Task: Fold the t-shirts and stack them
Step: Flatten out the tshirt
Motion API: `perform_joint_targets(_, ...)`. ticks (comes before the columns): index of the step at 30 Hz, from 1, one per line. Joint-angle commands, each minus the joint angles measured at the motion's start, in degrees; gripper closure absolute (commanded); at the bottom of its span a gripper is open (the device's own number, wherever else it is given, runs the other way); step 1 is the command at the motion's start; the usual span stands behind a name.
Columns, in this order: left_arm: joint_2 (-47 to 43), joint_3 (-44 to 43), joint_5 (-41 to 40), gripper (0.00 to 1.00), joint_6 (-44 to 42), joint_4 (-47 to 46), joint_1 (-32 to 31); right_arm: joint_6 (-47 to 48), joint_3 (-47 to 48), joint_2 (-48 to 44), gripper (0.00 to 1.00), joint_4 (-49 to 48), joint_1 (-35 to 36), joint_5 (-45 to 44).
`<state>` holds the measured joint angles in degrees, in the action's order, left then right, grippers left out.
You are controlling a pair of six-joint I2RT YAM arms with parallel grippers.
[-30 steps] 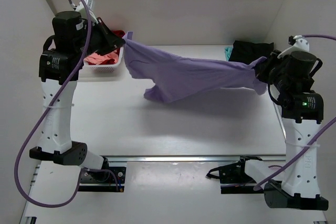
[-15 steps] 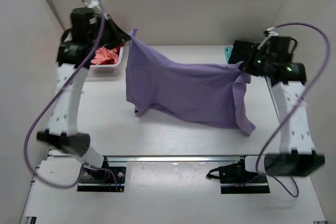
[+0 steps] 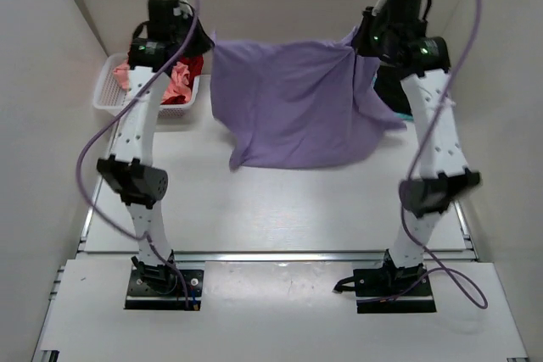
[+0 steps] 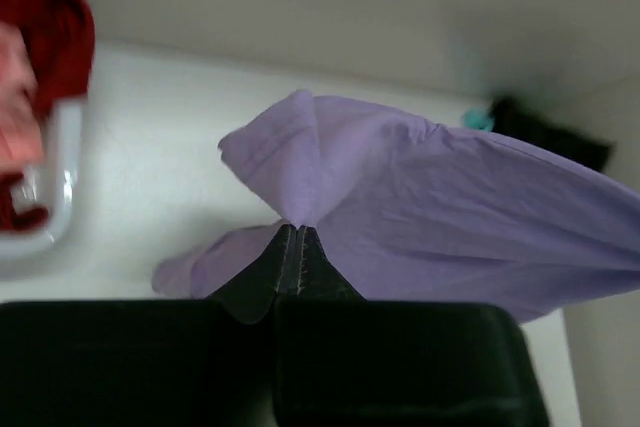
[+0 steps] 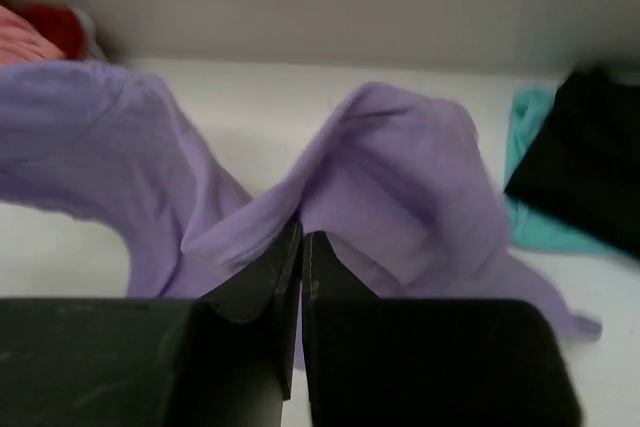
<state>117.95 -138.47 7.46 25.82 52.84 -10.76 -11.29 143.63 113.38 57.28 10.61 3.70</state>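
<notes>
A lavender-purple t-shirt (image 3: 293, 108) hangs spread between my two raised arms over the back of the table, its lower hem trailing on the tabletop. My left gripper (image 3: 209, 41) is shut on its upper left corner; the left wrist view shows my left gripper (image 4: 297, 230) pinching the lavender-purple t-shirt (image 4: 450, 217). On the upper right corner my right gripper (image 3: 356, 37) is shut, and in the right wrist view that right gripper (image 5: 301, 234) has a fold of the lavender-purple t-shirt (image 5: 400, 187) between its jaws. Salmon-pink (image 3: 176, 86) and red (image 3: 192, 66) t-shirts lie in the basket. A black t-shirt (image 5: 590, 157) lies over a teal one (image 5: 535, 197).
A white mesh basket (image 3: 109, 95) stands at the back left of the table. The black and teal pile (image 3: 392, 95) sits at the back right behind the right arm. White walls close in the table on the left, right and back.
Both arms have swung toward the back, bringing the purple t-shirt from a sagging stretch into a tall hanging sheet. The grippers have come closer together.
</notes>
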Motion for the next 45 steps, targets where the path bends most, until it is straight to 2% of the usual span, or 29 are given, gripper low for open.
perform_joint_targets(1, -15.47, -4.08, -5.35, 1.00, -2.70, -9.95, -0.66, 1.71, -17.40, -18.05, 1.00, -12.21, -0.15, -3.62)
perform_joint_targets(3, -18.27, -1.64, -7.37, 1.00, -4.72, -9.52, -1.27, -1.87, -30.00, -24.48, 1.00, -18.05, -2.52, -0.22)
perform_joint_targets(5, -19.42, 0.39, -9.30, 1.00, -5.25, -7.85, -1.10, -2.95, -35.93, -27.15, 1.00, -18.34, -5.16, 1.92)
perform_joint_targets(8, -22.14, 10.04, -11.33, 1.00, -5.96, -4.86, -1.54, -2.24, -44.65, -28.21, 1.00, -16.06, -6.12, 3.15)
perform_joint_targets(12, -26.97, 31.38, -13.97, 1.00, -6.31, -3.88, -4.00, -5.05, -63.68, -31.20, 1.00, -17.37, -8.94, 8.95)
perform_joint_targets(14, -31.19, 49.09, -11.60, 1.00, -4.74, -5.72, -2.87, -5.67, -73.10, -33.83, 1.00, -16.59, -8.68, 9.30)
perform_joint_targets(15, -34.42, 53.27, -9.33, 1.00, -2.99, -6.77, -1.90, -6.11, -74.71, -34.62, 1.00, -15.80, -9.03, 9.56)
perform_joint_targets(17, -39.10, 68.01, -6.68, 1.00, -1.75, -7.40, -0.75, -6.55, -79.98, -36.38, 1.00, -12.47, -9.55, 10.70)
perform_joint_targets(21, -49.19, 80.62, -5.45, 1.00, -2.62, -4.16, -3.12, -7.17, -87.20, -39.90, 1.00, -6.48, -9.91, 11.85)
perform_joint_targets(24, -54.40, 88.88, -2.99, 1.00, -2.53, -2.30, -2.42, -6.38, -90.54, -40.09, 0.79, -3.76, -9.99, 13.34)
perform_joint_targets(25, -56.06, 90.30, -1.94, 1.00, -2.45, -2.13, -1.98, -6.12, -91.42, -39.73, 0.70, -3.23, -10.52, 14.04)
perform_joint_targets(27, -58.00, 93.72, -1.05, 1.00, -2.36, -2.13, -1.98, -4.89, -91.16, -38.68, 0.59, -0.69, -10.26, 12.05)
perform_joint_targets(31, -59.85, 95.76, 0.97, 1.00, -1.92, -2.74, -2.42, -4.80, -86.78, -39.38, 0.57, 1.00, -6.49, 4.48)
perform_joint_targets(35, -60.38, 96.99, 1.59, 1.00, -1.66, -2.83, -2.68, -4.88, -86.32, -37.54, 0.57, -0.49, -5.00, 4.38)
perform_joint_targets(40, -60.91, 98.13, 1.59, 1.00, -1.92, -2.65, -2.77, -7.07, -87.56, -34.38, 0.59, -9.80, 1.42, 1.75)
perform_joint_targets(45, -61.00, 97.78, 1.50, 1.00, -2.71, -1.52, -3.39, -7.87, -87.39, -28.49, 0.58, -13.59, 4.68, -0.10)
